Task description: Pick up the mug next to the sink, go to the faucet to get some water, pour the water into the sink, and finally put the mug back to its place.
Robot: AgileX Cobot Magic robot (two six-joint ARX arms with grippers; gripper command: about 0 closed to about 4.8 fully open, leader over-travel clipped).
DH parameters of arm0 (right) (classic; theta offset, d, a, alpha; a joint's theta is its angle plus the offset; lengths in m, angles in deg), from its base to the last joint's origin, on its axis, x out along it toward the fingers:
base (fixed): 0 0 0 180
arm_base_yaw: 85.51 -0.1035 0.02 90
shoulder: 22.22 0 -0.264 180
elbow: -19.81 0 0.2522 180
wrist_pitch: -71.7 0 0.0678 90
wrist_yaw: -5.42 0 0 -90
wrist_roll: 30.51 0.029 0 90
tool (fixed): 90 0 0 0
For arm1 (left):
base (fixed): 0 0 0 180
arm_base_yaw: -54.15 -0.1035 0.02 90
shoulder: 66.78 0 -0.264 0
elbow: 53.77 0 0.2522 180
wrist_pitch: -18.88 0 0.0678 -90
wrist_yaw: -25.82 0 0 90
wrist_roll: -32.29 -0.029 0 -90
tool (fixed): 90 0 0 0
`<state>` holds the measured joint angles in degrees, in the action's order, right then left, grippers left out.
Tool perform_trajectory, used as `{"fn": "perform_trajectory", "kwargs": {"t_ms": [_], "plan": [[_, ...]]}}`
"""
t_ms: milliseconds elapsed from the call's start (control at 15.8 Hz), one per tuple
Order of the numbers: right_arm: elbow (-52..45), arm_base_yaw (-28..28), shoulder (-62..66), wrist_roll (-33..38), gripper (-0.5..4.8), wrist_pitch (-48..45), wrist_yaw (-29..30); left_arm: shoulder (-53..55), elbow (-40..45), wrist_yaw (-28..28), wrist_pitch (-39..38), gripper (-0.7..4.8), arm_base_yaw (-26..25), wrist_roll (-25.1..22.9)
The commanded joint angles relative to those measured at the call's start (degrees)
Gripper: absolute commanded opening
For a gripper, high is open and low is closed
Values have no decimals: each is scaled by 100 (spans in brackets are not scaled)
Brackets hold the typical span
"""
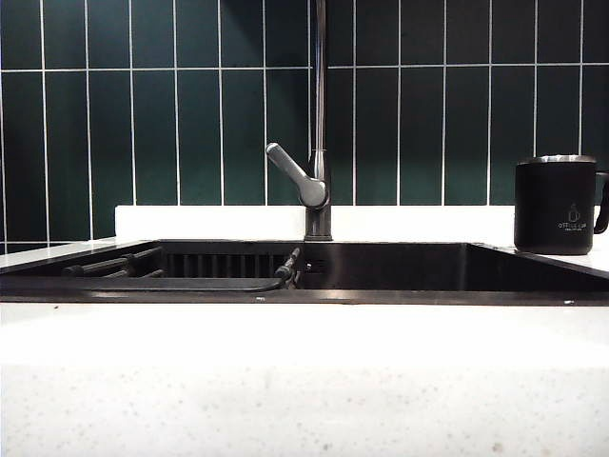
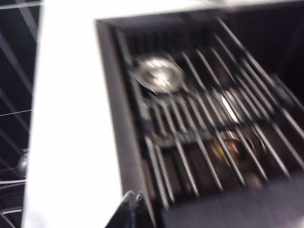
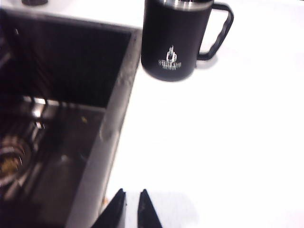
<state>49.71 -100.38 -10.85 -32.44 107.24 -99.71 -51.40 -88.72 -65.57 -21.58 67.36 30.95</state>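
Mug (image 3: pixel 178 40) standing upright on the desk (image 3: pixel 223 133) beside the sink (image 3: pixel 121 90), handle outward for grabbing; my right tool (image 3: pixel 131 205) hovering slightly apart, left tool (image 2: pixel 133 209) together.

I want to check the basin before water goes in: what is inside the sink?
Inside the sink a dark wire rack lies over the left part, with a round shiny metal piece on top of its bars. The floor below the rack is mostly covered, and the picture is blurred.

I am at a kitchen counter (image 1: pixel 304 381) of white speckled stone; a black sink (image 1: pixel 400 267), tall faucet (image 1: pixel 319 124) and dark green wall tiles (image 1: pixel 152 133) show it.
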Motion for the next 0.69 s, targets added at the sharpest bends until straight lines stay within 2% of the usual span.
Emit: {"fn": "perform_trajectory", "kwargs": {"t_ms": [63,189,253,316,694], "plan": [[-168,-2,-2,199,48,-802,-20,-9,214,140,1169,-6,0,181],[-503,-2,-4,205,39,-1117,-20,-7,570,144,2055,-6,0,205],[-632,-2,-4,205,3,-1143,-20,-9,704,142,2129,-6,0,199],[-730,-2,-4,205,-4,-1172,-17,-7,802,131,2122,-6,0,181],[-1259,-2,-13,203,-4,-1622,-15,-9,1379,138,2251,-6,0,179]]}}
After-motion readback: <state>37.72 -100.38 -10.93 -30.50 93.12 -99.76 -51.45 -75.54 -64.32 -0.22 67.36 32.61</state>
